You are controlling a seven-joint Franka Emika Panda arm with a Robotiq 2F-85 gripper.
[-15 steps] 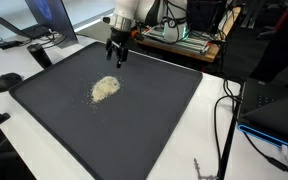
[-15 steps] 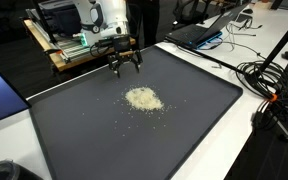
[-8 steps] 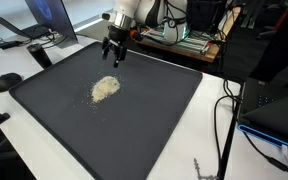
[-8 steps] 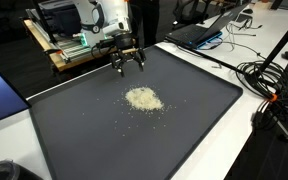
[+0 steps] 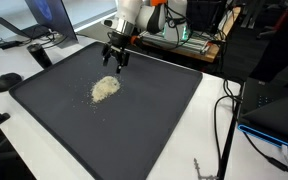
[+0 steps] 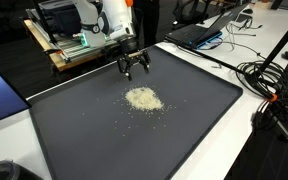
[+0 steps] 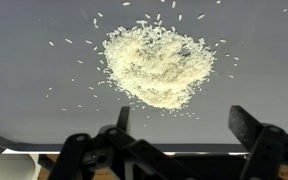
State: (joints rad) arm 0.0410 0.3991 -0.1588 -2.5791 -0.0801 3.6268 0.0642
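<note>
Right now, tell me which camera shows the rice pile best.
The wrist view: the rice pile is close and large there, with single grains and scattered strays distinct. Both exterior views show it only as a small pale heap on the dark mat.

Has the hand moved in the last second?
Yes. The hand has come nearer the rice pile, away from the far edge of the mat.

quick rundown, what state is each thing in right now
gripper: open, empty, hovering above the mat beside the rice
rice pile: heaped, loose grains scattered around it
mat: lying flat
laptop: lid open, screen dark
</note>
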